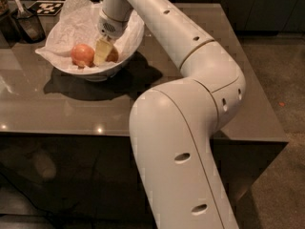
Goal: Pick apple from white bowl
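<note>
While the arm reaches across the table [224, 66] and down into the white bowl [108, 71], the gripper [104, 54] sits low inside it, wedged between two pieces of fruit. The apple [114, 55], the tan-orange one, lies on the gripper's right side in this view, touching it and partly hidden by it. The redder apple [82, 55] rests just beside the gripper on the other side, in plain sight on the crumpled paper lining [71, 20]. The gripper is closed, but whether it is clamped on the apple cannot be told from here, since its pale yellowish tip blocks the contact. As for progress, the reach looks finished and the gripper appears to be at grasp height, so the task seems to be at or near the gripping step. The apple has not been lifted; it is down in the bowl, resting on the paper. What is left, by my reading, is to raise the apple clear of the rim without dragging the paper or nudging the redder apple.
</note>
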`<state>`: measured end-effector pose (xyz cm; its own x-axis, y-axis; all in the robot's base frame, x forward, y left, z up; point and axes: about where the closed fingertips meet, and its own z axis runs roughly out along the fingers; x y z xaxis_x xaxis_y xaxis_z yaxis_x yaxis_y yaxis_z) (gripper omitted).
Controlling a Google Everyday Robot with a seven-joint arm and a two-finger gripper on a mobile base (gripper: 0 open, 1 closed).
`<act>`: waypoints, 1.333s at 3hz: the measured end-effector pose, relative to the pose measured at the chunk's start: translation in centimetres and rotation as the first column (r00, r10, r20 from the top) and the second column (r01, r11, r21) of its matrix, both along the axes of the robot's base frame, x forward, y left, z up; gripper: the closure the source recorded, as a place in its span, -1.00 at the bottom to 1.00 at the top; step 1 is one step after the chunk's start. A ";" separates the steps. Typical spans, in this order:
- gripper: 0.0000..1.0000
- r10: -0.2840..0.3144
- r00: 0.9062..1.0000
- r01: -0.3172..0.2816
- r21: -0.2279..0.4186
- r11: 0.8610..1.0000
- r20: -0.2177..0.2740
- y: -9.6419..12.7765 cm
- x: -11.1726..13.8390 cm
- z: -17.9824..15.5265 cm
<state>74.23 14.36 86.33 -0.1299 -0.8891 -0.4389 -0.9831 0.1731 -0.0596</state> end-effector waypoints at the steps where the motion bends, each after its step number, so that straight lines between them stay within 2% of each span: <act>1: 1.00 -0.044 0.999 0.044 0.003 0.999 0.020 0.6 -0.2 2.8; 3: 1.00 -0.094 0.994 0.092 0.032 0.995 0.051 1.1 -0.7 7.4; 4: 1.00 -0.096 0.993 0.092 0.060 0.994 0.071 1.5 -1.1 9.8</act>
